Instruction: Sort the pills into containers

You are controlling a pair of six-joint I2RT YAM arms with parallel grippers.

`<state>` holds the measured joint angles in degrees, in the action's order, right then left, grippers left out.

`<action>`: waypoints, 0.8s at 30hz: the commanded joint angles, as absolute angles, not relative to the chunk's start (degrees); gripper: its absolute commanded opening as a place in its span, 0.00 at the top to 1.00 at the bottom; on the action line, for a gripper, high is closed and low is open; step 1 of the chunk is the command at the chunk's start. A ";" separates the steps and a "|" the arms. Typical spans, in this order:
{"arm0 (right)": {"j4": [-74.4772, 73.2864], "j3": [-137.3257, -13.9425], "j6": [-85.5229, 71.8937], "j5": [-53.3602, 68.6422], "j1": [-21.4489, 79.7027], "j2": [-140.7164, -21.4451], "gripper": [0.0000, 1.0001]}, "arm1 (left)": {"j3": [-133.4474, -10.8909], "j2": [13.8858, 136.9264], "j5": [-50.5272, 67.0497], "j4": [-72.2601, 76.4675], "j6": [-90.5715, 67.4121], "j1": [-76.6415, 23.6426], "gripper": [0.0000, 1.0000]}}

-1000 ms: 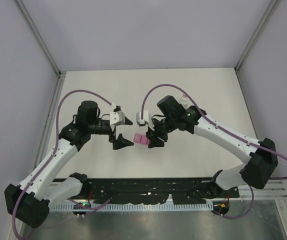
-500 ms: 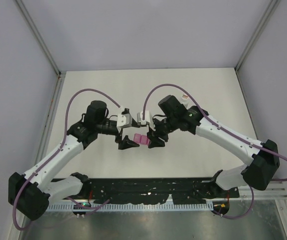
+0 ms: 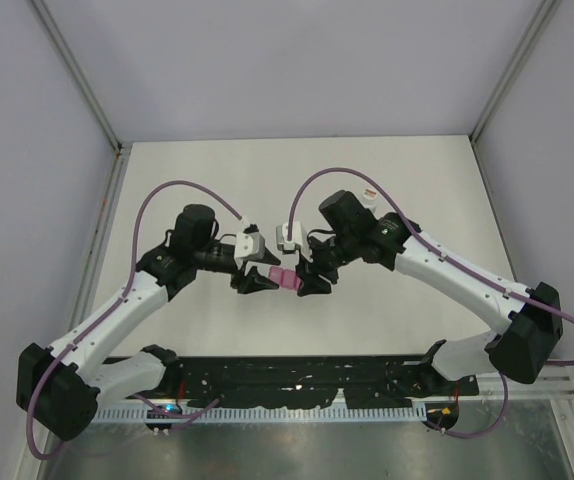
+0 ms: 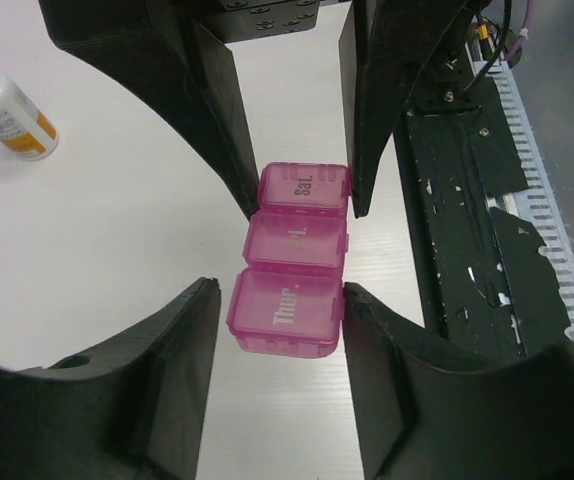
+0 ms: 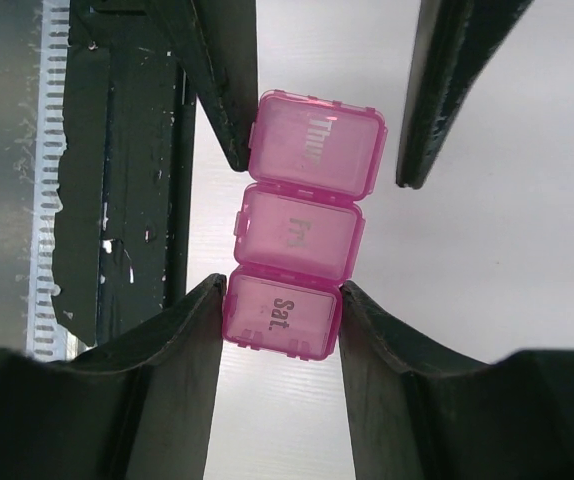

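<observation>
The containers are one pink pill box of three joined compartments, lids shut, marked Thur, Fri and Sat. My right gripper is shut on the Sat end, with both fingers pressed against its sides. From the opposite side, my left gripper straddles the Thur end. Its right finger touches the box, while its left finger stands a thin gap off, so it is open. In the top view the two grippers, left and right, face each other across the box. No pills show.
A small white bottle with an orange label stands on the table beyond the box, partly hidden behind the right arm. A black rail runs along the near edge. Grey walls enclose the table on three sides.
My left arm has swung right to the box, and its jaws have narrowed from wide open to just around the Thur end. The right gripper has held still on the Sat end.
</observation>
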<state>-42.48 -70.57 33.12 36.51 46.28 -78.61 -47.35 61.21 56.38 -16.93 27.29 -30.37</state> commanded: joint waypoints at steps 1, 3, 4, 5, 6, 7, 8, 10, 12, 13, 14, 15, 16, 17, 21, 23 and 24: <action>-41.57 -70.84 33.93 37.27 46.32 -78.05 0.84 | -47.81 60.56 57.48 -14.59 28.12 -30.76 0.49; -41.48 -70.93 33.84 37.00 46.32 -78.31 0.84 | -47.90 60.73 57.57 -14.68 27.86 -30.76 0.56; -41.40 -70.84 33.75 36.74 46.32 -78.31 0.84 | -47.81 60.82 57.66 -14.59 27.69 -30.76 0.59; -41.14 -70.84 33.40 36.48 46.32 -78.14 0.85 | -47.81 60.99 57.74 -14.68 27.34 -30.67 0.62; -40.87 -70.75 33.14 35.95 46.32 -78.05 0.85 | -47.90 61.00 58.01 -14.68 26.90 -30.76 0.65; -40.52 -70.75 32.79 35.69 46.32 -78.05 0.85 | -47.90 61.17 58.27 -14.68 26.46 -30.85 0.67; -40.34 -70.66 32.61 35.07 46.32 -77.87 0.87 | -47.99 61.43 58.45 -14.50 25.85 -30.85 0.69; -39.38 -70.49 31.91 34.20 46.32 -77.70 0.87 | -48.25 61.79 59.06 -14.68 24.62 -30.76 0.72; -38.67 -70.23 31.20 33.14 46.32 -77.69 0.89 | -48.25 62.14 59.50 -14.68 23.30 -30.76 0.75; -38.24 -70.14 30.85 32.53 46.32 -77.61 0.90 | -48.16 62.31 59.76 -14.68 22.86 -30.76 0.76; -38.15 -70.05 30.68 32.17 46.32 -77.61 0.90 | -48.08 62.31 59.77 -14.59 22.33 -30.85 0.78; -37.71 -70.05 30.50 31.65 46.32 -77.61 0.91 | -47.99 62.49 59.85 -14.50 21.80 -30.85 0.79; -37.53 -69.96 30.32 31.29 46.32 -77.52 0.91 | -47.81 62.75 59.85 -14.24 21.19 -30.85 0.80; -37.27 -69.96 29.97 30.77 46.32 -77.52 0.92 | -47.55 62.84 60.03 -13.80 20.14 -30.85 0.81; -36.65 -69.96 29.27 29.54 46.41 -77.61 0.94 | -46.32 62.93 60.29 -10.73 15.74 -30.85 0.84; -36.48 -69.87 29.18 29.18 46.41 -77.43 0.94 | -45.53 62.84 60.56 -9.32 14.07 -30.85 0.84; -36.39 -69.79 29.09 29.09 46.41 -77.34 0.94 | -45.27 62.75 60.47 -8.79 13.28 -30.85 0.83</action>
